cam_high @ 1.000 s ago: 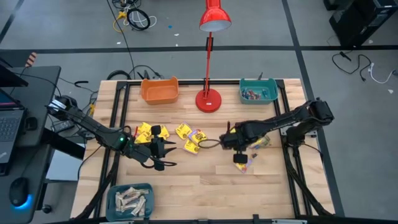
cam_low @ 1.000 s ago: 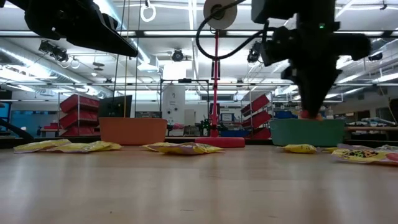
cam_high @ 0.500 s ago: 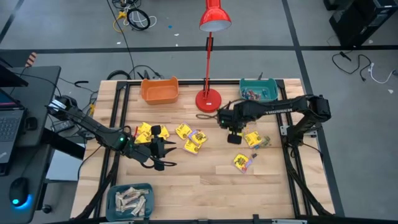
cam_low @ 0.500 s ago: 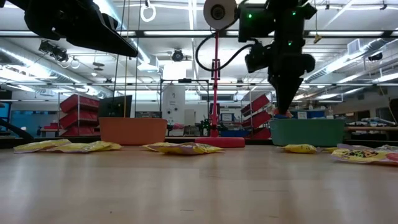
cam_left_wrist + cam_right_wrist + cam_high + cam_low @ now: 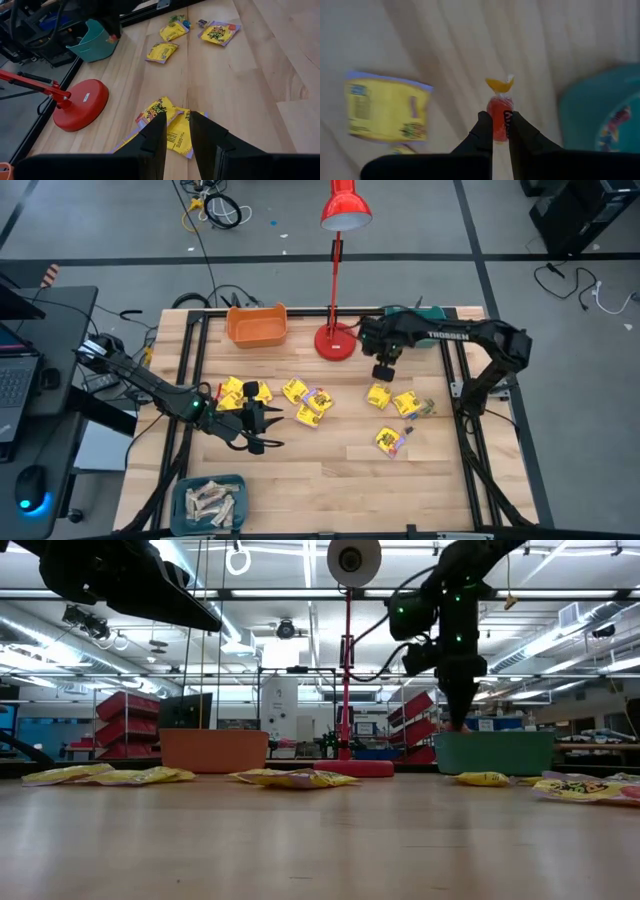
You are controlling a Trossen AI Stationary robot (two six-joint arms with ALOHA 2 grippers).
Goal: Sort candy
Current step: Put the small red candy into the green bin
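R gripper (image 5: pixel 500 129) is up off the table at the far side, between the red lamp base (image 5: pixel 335 340) and the teal bin (image 5: pixel 430 330), just left of the bin. Its fingers are clamped on one small red candy (image 5: pixel 499 119) w/ an orange twist of wrapper sticking out past the tips. In the low view the R gripper (image 5: pixel 458 720) points straight down, tip level w/ the teal bin's rim (image 5: pixel 494 736).

L gripper (image 5: pixel 262 422) hangs over the table left of centre, holding nothing; fingers (image 5: pixel 155 137) stand a little apart w/ a clear gap, aimed at two overlapping yellow packets (image 5: pixel 167 122) in the mid table.

Candy elsewhere: a cluster of yellow packets (image 5: pixel 243 391) just far of the L gripper, more (image 5: pixel 308 402) at centre, three yellow ones (image 5: pixel 395 400) on the right side, the nearest of them (image 5: pixel 388 439) w/ a small piece beside it. Pale bars (image 5: pixel 212 501) fill a teal bin (image 5: pixel 183 490) at the near left corner. Small mixed pieces (image 5: pixel 412 332) lie in the far teal bin. Orange bin (image 5: pixel 257 326) sits far left of the lamp.
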